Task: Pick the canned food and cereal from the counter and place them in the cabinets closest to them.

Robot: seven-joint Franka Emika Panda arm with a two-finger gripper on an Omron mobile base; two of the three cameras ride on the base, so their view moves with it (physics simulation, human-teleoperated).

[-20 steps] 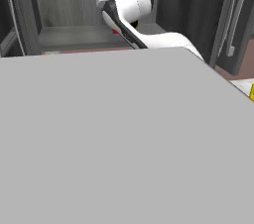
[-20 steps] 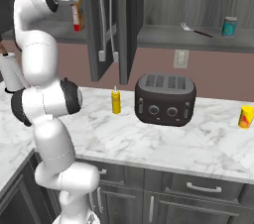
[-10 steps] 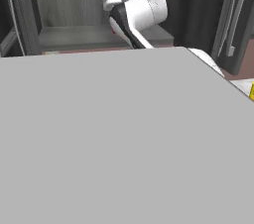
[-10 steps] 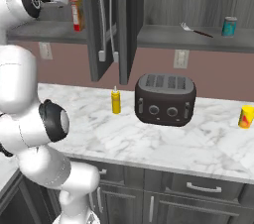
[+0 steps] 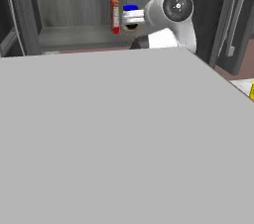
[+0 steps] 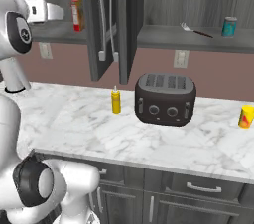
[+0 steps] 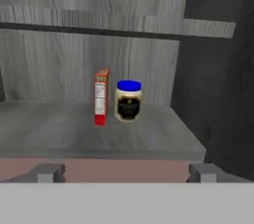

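The cereal stands upright on the low shelf of the open left cabinet, just beside a jar; this looks like its final place, narrow side to the front. The can stands on the shelf of the right cabinet, near a utensil, so both things seem already put away. The gripper is outside the shelf edge and well apart from the box, its jaws wide and empty. The arm is raised high, with the hand level and pointing into the cabinet.
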